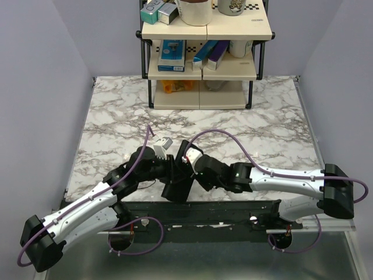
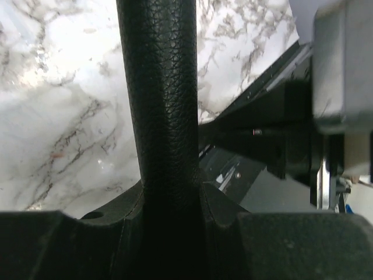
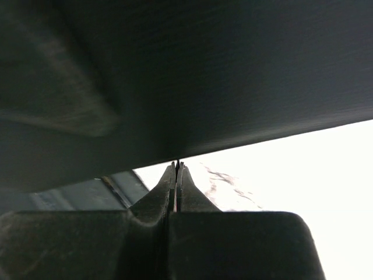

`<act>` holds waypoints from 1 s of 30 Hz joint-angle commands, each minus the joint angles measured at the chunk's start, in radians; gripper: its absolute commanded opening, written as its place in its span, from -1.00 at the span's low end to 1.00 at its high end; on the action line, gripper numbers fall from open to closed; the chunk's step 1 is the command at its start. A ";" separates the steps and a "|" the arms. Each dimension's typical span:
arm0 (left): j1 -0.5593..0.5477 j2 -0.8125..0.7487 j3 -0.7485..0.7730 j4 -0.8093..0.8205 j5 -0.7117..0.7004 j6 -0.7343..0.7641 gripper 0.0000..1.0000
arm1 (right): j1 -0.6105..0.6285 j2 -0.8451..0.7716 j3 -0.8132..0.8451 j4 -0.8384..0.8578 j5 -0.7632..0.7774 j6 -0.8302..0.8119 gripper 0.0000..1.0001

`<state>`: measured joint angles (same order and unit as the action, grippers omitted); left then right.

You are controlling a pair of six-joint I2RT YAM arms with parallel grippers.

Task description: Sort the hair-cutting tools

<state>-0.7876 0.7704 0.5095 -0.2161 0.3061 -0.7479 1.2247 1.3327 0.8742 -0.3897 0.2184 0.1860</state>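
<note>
Since no comb or scissors shows, I'd guess they sit inside the black pouch [image 2: 163,87] at the tabletop's [image 1: 245,128] near edge. The left claw [image 2: 169,195] grips its soft grained edge; the right claw [image 3: 176,169] is clenched, tips against a dark face. Tools: light, stiff, slick; take scissors by loops.

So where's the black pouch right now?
Top view: the black pouch is at the near edge of the marble table, centre, between both wrists. The left pincer is clamped on its textured edge.
</note>
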 commanded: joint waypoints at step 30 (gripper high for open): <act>-0.016 0.013 -0.066 0.052 0.235 0.005 -1.00 | -0.131 -0.024 0.031 0.106 0.308 -0.638 -0.99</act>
<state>-0.7876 0.7639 0.4404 -0.1658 0.4313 -0.7467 1.1160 1.3327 0.9161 -0.3786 0.4812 -0.2676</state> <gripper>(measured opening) 0.348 0.012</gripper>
